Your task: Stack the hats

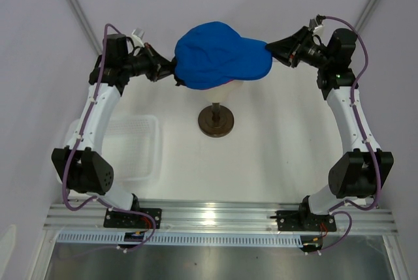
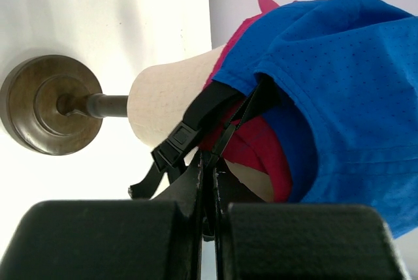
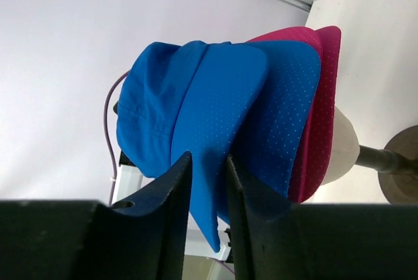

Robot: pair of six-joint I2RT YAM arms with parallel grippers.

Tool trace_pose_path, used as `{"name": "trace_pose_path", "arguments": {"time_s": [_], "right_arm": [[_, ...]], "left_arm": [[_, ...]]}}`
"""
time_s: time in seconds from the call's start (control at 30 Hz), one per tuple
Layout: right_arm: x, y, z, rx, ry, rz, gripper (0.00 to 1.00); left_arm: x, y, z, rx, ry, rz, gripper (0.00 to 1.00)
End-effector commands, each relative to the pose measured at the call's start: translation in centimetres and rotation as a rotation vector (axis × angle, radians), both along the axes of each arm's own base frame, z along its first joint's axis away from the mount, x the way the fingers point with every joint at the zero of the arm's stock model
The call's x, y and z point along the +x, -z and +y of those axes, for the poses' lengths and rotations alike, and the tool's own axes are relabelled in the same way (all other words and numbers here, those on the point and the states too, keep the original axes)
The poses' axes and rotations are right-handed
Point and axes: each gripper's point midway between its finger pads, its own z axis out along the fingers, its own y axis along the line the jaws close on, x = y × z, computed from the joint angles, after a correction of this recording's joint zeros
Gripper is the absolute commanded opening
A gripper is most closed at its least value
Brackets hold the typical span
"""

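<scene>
A royal blue hat [image 1: 219,55] sits on top of the stack on the cream mannequin head [image 2: 170,97]. Under it are a pink hat [image 2: 261,143] and, in the right wrist view, another blue brim [image 3: 287,97] and pink brims [image 3: 323,97]. My left gripper [image 1: 171,71] is at the back of the hat, shut [image 2: 209,159] on its black strap [image 2: 225,133]. My right gripper [image 1: 271,49] is at the front; its jaws [image 3: 209,159] stand narrowly either side of the top blue hat's brim [image 3: 209,117], not yet pinching it.
The head stands on a brown rod and round base [image 1: 216,122] at the table's middle. A white mesh basket [image 1: 140,146] lies at the left, near the left arm. Grey walls close in behind and on both sides.
</scene>
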Motion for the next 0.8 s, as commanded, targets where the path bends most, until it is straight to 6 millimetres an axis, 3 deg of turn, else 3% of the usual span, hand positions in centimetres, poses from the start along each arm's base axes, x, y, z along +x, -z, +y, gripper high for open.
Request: {"name": "trace_pose_path", "arguments": {"time_s": [0.0, 0.27, 0.33, 0.37, 0.47, 0.6, 0.77], "right_arm": [[-0.6, -1.6, 0.0, 0.004, -0.005, -0.060, 0.34], [-0.7, -0.5, 1.1, -0.009, -0.026, -0.045, 0.41], [-0.7, -0.4, 1.7, -0.006, -0.045, -0.048, 0.32], [-0.8, -0.5, 1.9, -0.004, -0.049, -0.050, 0.19], [-0.5, -0.3, 1.8, -0.009, -0.043, -0.045, 0.00], [-0.3, 0.5, 1.3, -0.040, -0.017, -0.037, 0.00], [-0.3, 3.7, -0.4, -0.116, 0.026, 0.041, 0.00]], "left_arm": [[-0.2, 0.9, 0.9, 0.043, -0.024, -0.006, 0.01], [-0.1, 1.1, 0.5, 0.061, -0.022, -0.015, 0.01], [-0.1, 1.3, 0.5, 0.070, -0.022, -0.015, 0.01], [-0.2, 1.3, 0.5, 0.077, -0.020, -0.021, 0.01], [-0.4, 1.5, 0.8, 0.100, -0.035, -0.019, 0.01], [-0.9, 1.5, 1.5, 0.144, -0.063, -0.045, 0.01], [-1.5, 2.5, 2.4, 0.204, -0.097, -0.080, 0.01]]}}
